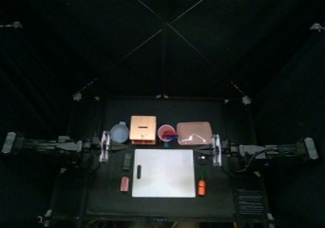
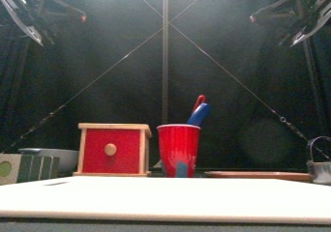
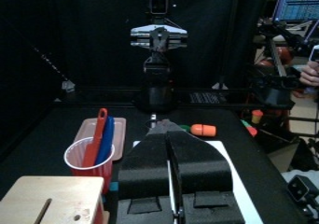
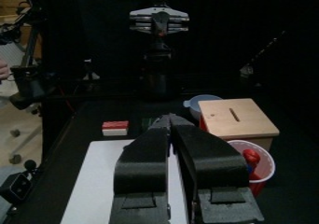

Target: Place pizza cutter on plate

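The pizza cutter (image 3: 104, 134) stands handle-up in the red cup (image 3: 90, 155) beside the pink plate (image 1: 193, 131) — light, stiff, slim; pinch its handle. Both grippers rest closed, empty — left gripper (image 3: 165, 136), right gripper (image 4: 173, 125).

Pizza cutter (image 2: 198, 110) lower half hidden inside red cup (image 2: 179, 150); plate (image 2: 258, 175) edge-on only in the front view.

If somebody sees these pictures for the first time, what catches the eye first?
The red cup in the middle, with red and blue handles standing in it, beside the tan box with its red front. The pink plate lies on the cup's other side, and a white sheet in front.
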